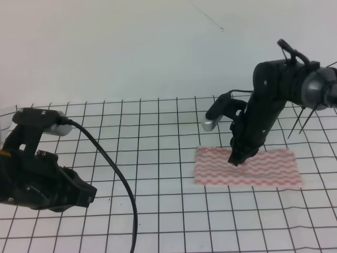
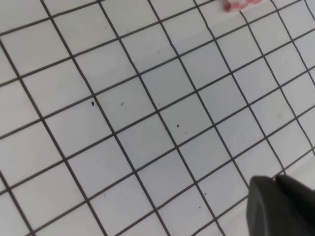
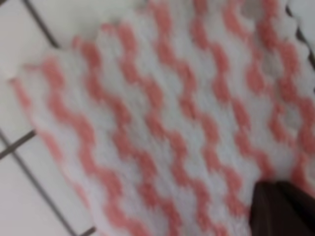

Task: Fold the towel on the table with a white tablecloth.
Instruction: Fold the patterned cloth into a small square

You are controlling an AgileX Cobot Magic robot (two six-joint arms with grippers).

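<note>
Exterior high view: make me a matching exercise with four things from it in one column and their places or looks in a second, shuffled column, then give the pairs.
Things:
1. towel
2. white tablecloth
3. left gripper
4. right gripper

Descriptions:
A. low at the left edge of the view, away from the towel
B. thin black grid of squares
C. pink-red wavy stripes, lying flat on the right
D. tip down over the towel's left part

Pairs: 1-C, 2-B, 3-A, 4-D
</note>
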